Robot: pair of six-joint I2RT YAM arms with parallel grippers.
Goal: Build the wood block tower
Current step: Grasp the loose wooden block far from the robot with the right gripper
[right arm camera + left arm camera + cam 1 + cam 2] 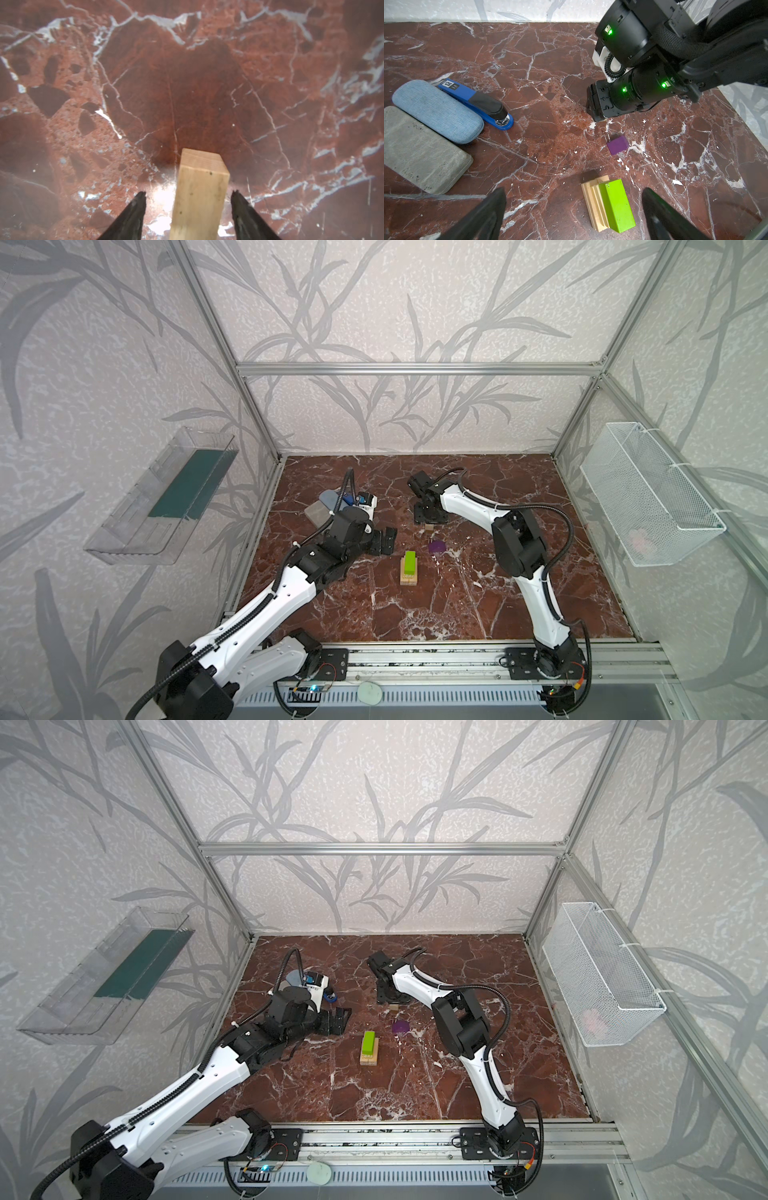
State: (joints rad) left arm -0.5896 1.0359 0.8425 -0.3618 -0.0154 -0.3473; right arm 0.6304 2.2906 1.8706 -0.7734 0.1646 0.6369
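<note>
Pale wood brick (199, 197) inside half-open right end effector (188, 192), not clamped

blue stapler (477, 104), white label (450, 84) near its rear end, number "50" printed sideways, smaller print unreadable

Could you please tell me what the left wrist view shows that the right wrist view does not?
Only the left wrist view: the lime-green brick topping the tower of pale wood bricks, the loose purple block, a blue-and-black stapler, a blue fabric oblong case and a grey oblong case. Only the right wrist view: a clear close-up of a pale wood brick between the open fingers of the right claw. Both: the red-brown marble tabletop.
</note>
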